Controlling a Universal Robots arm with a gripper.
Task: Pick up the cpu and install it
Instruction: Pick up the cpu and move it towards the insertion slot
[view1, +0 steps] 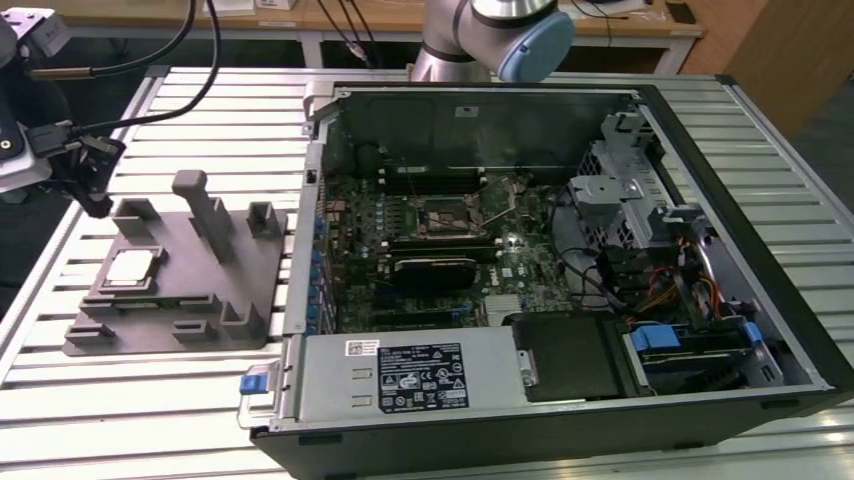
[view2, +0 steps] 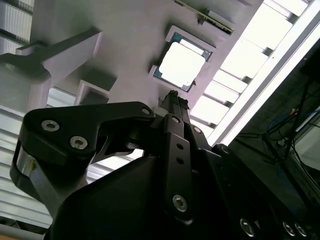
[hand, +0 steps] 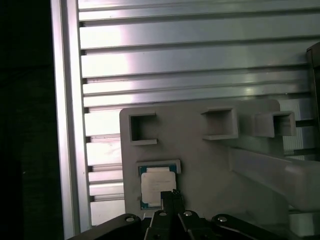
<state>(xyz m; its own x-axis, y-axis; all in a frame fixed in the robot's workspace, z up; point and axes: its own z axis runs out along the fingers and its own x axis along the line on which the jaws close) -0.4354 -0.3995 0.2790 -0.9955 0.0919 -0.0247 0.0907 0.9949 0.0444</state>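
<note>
1. Silver-grey and square, the cpu (view1: 130, 268) lies flat in a shallow recess of the grey fixture (view1: 147, 322). The fixture is at the exterior view's left, on the slatted metal table (view1: 134, 420).
2. At the exterior view's upper left, the gripper (view1: 96, 207) hangs over the fixture's far corner, apart from the cpu. Its upper body is cut off by the frame edge. Its dark tip stands out against the pale table there, and it is above the fixture, not touching it.
3. In both wrist views the jaws are drawn together into one narrow black tip with no gap, and the cpu is not between them.
4. In the second wrist view the gripper (view2: 173, 95) ends just beside one edge of the cpu (view2: 181, 65). It is several centimetres above the chip.
5. In the first wrist view the gripper (hand: 169, 194) overlaps one corner of the cpu (hand: 154, 184), and the black linkage hides the fixture beyond that.
6. Filling the middle and right of the exterior view, the open computer case (view1: 747, 230) shows its motherboard. The square metal-framed socket (view1: 441, 215) is near the centre, with a black block (view1: 430, 272) just below it in the frame. Fine detail inside the socket is too small to make out.
7. At the top edge of the exterior view, the arm (view1: 501, 35) is cut off.
</note>
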